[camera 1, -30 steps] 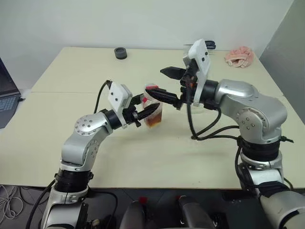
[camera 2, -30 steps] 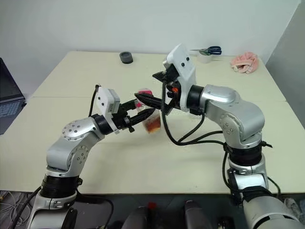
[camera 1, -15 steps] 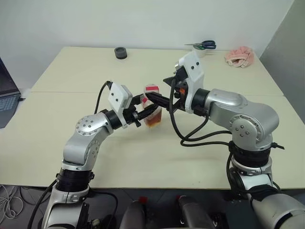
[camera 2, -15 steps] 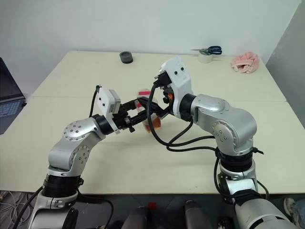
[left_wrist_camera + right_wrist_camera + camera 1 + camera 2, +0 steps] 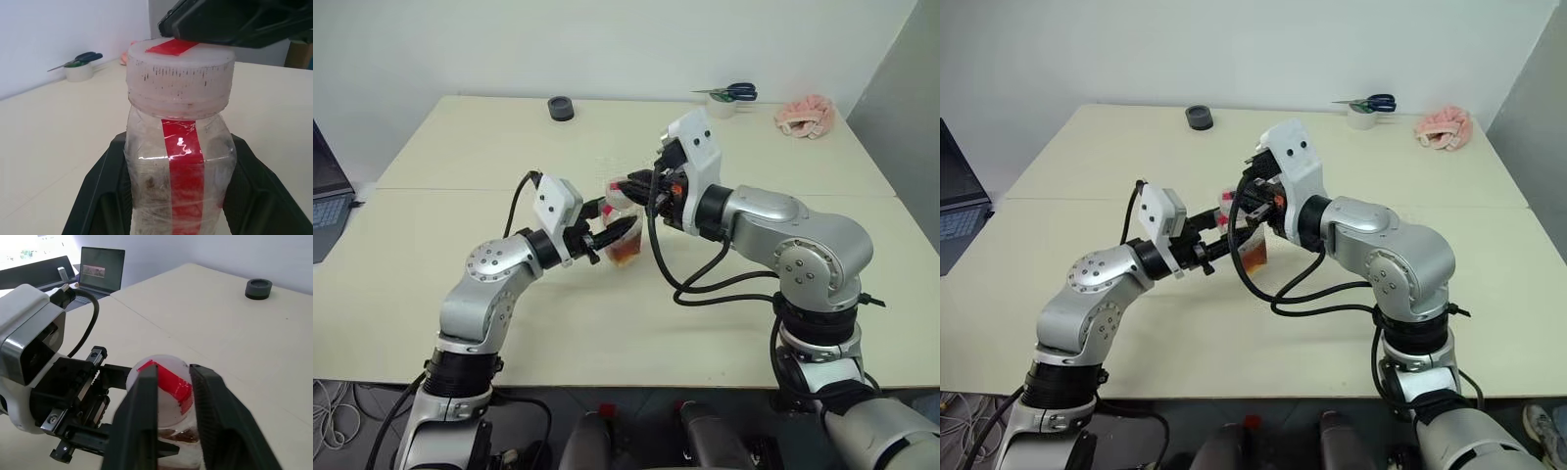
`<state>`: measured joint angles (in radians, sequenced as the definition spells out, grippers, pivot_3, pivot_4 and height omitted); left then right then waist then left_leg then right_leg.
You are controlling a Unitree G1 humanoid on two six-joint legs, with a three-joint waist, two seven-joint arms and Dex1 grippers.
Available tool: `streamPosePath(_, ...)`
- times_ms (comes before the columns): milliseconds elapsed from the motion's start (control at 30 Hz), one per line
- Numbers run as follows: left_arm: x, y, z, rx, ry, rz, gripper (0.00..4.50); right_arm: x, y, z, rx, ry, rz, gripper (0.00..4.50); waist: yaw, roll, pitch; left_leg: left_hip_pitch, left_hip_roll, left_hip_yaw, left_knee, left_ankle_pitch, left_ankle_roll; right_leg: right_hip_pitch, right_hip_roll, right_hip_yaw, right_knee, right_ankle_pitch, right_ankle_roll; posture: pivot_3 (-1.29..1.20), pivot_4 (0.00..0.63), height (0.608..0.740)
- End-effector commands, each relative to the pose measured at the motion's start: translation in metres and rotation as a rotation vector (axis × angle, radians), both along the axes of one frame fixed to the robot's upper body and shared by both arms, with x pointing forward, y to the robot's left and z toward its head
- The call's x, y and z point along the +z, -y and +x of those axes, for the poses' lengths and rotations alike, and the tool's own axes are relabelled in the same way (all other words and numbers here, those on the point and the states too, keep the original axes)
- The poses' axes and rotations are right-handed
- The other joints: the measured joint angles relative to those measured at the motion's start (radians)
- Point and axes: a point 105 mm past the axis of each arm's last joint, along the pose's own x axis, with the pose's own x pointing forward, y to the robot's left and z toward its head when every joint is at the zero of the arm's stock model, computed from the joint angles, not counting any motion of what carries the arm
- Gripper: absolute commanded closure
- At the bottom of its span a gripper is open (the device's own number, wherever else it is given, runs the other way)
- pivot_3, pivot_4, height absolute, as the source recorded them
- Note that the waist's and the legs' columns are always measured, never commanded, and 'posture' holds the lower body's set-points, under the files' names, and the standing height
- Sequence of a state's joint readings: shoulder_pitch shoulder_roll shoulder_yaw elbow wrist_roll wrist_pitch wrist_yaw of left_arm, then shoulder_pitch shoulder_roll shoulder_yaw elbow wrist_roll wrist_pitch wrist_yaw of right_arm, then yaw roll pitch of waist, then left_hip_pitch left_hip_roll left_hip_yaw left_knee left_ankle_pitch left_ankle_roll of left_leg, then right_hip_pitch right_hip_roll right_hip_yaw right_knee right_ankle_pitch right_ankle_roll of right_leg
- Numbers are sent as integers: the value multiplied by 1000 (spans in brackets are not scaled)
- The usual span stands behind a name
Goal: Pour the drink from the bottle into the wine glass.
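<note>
Both arms chunky silver metal, round shoulder and elbow housings with tiny screw rings, black bands at joints. White boxy camera block on each wrist, right one with two dark dots. Black cables looping loose. Black jaws.

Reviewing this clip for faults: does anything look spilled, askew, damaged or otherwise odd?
No spill or damage shows. The bottle stands upright in the left gripper, cap on, the right gripper closing just above the cap. Scissors lie atop a tape roll at the table's far edge.

Bright, even indoor light; soft shadows; sharp frames, no glare.
</note>
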<state>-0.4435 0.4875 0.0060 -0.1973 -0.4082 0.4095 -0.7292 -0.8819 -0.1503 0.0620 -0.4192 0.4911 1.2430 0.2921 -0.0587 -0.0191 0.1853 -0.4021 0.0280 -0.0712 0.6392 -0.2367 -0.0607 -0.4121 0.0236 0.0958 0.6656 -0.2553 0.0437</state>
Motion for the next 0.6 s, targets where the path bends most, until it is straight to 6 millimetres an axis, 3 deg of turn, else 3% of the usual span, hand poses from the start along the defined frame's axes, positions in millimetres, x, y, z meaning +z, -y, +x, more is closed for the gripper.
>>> streamPosePath(33, 23, -1, -6, 1, 96, -11, 2557, 7, -9, -6, 45, 25, -2, 4500, 0, 0, 0, 0, 0, 0, 0, 0, 0, 0, 0, 0, 0, 0, 0, 0, 150, 740)
streamPosePath(200, 24, -4, -5, 13, 99, -9, 2557, 21, -7, -7, 60, 73, 50, 4500, 0, 0, 0, 0, 0, 0, 0, 0, 0, 0, 0, 0, 0, 0, 0, 0, 150, 740)
streamPosePath(300, 23, -5, -5, 17, 99, -6, 2557, 25, -7, -10, 76, 74, 46, 3922, 0, 0, 0, 0, 0, 0, -1, 0, 0, 0, 0, 0, 0, 0, 0, 0, 150, 740)
streamPosePath(500, 23, -4, -5, 17, 99, -4, 2557, 19, -9, -10, 71, 52, 21, 1886, 0, 0, 0, 0, 0, 0, -1, 0, 0, 0, 0, 0, 0, 0, 0, 0, 150, 740)
streamPosePath(600, 23, -3, -5, 14, 99, -6, 2557, 13, -10, -10, 69, 36, -3, 1849, 0, 0, 0, 0, 0, 0, -1, 0, 0, -1, 0, 0, 0, 0, 0, 0, 150, 740)
